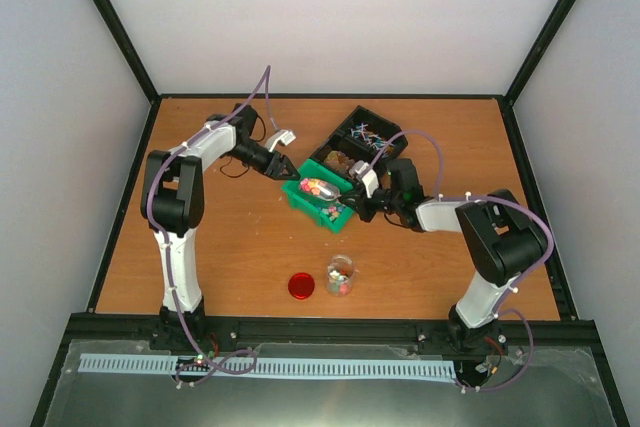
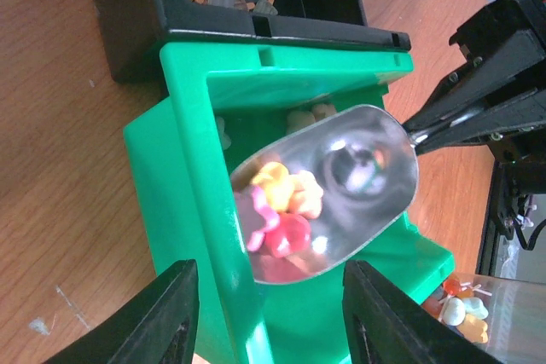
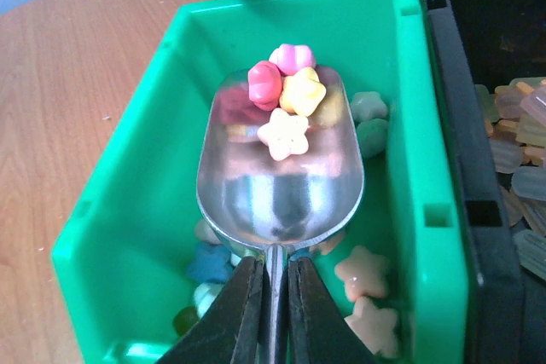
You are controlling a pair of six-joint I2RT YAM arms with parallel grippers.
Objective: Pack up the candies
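Wooden table [image 1: 230, 247], white walls around it. Candies [image 3: 286, 95] are sitting in a metal scoop [image 3: 281, 185], bunched at the lip farthest from the right pincer [image 3: 273, 274]. That pincer is clamping shut on the scoop's thin handle and holding the bowl over a green bin [image 3: 128, 176].

Handling, as a judgement: the candies are looking tiny, light and hard, with smooth moulded star and flower shapes. They are probably sliding easily on polished metal, and any forward tilt is likely spilling them. They are too small for the fingers to pinch singly, so the handle is the place to take hold, with the scoop kept level.

Count:
- Four candies are lying in the scoop: one pink, one red-pink, one yellow, one cream.
- More are lying loose on the bin floor under and beside the scoop. At least seven are showing, the rest are hiding.

Left pincer [image 2: 273, 321] is hanging with jaws apart, gripping nothing, and the scoop and bin are lying just beyond its tips.

One black bin [image 3: 461, 125] of pale pieces is touching the green bin on the right pincer's right. One glass jar [image 1: 341, 275] with a few candies inside and one red lid [image 1: 301, 286] are standing well behind both pincers, toward the arm bases.
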